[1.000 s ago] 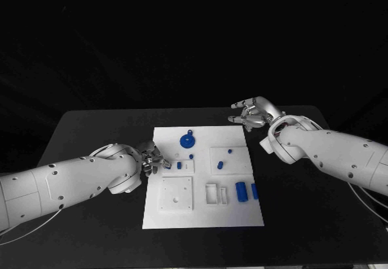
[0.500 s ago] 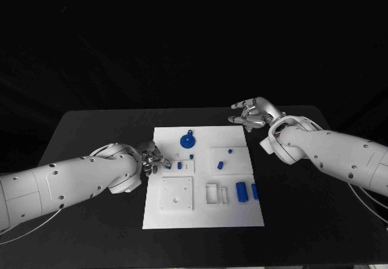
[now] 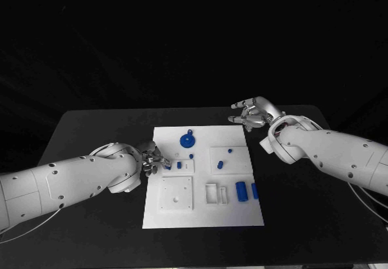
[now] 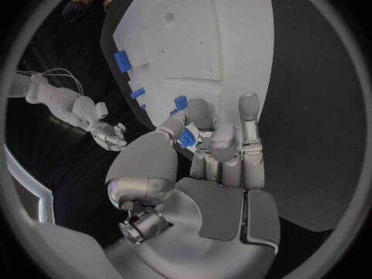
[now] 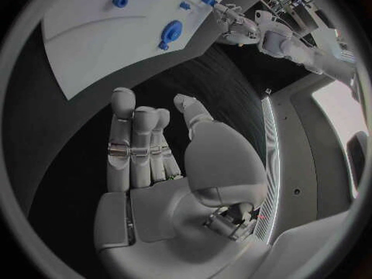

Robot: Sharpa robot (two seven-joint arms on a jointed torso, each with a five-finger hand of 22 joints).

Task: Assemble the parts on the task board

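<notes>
Black surface point(image 3: 97, 134) all around, and the white task board point(image 3: 202, 216) lies in the middle of it, between the two arms. At the board's left edge the left hand point(image 3: 153, 159) has its fingers point(image 4: 223, 136) closed on a small blue part point(image 4: 186, 139), pinched between thumb and fingers just over the board's rim, and that pinch looks thin, with little of the part showing past the fingertips. So the first worry is a slip: if the part twists in that narrow pinch as it goes toward a slot, it may arrive tilted and jam, or drop onto the board and roll among the others. Close by stands another blue piece point(image 3: 179, 165) in its small white holder, and a careless sweep of the fingers could knock it. Farther up the board lies the round blue disc point(image 3: 186, 139), and near the right side the blue pegs point(image 3: 220, 165) and the blue cylinder point(image 3: 240, 190) by the near edge, all well apart from the left hand. Off the board's far right corner the right hand point(image 3: 252, 115) hovers over the dark surface, fingers loosely spread and holding nothing, so it gives no steadying. The board looks unclamped, and a hard push from the left could shove it sideways.
</notes>
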